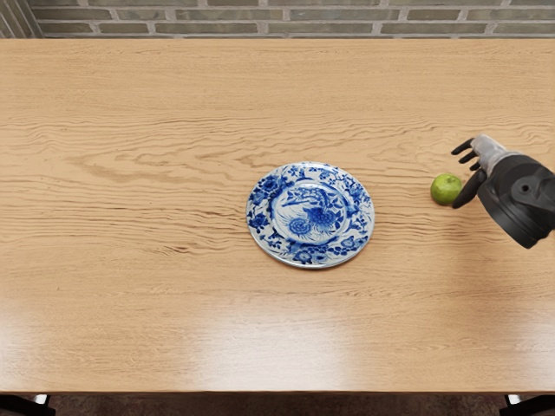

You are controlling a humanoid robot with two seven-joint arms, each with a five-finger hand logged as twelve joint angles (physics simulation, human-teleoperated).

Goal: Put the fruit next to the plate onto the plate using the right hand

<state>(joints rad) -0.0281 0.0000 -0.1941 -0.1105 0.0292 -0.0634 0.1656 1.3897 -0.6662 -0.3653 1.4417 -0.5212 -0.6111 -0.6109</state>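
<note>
A small green fruit (pixel 446 188) lies on the wooden table, to the right of a blue-and-white patterned plate (pixel 310 214) near the table's middle. My right hand (pixel 470 167) comes in from the right edge and sits just right of the fruit. Its dark fingers (pixel 463 147) are spread and hold nothing, with the thumb close beside the fruit. The plate carries nothing. My left arm does not show.
The wooden table (pixel 156 173) fills the view, with its front edge near the bottom. A brick wall (pixel 277 17) runs behind the far edge.
</note>
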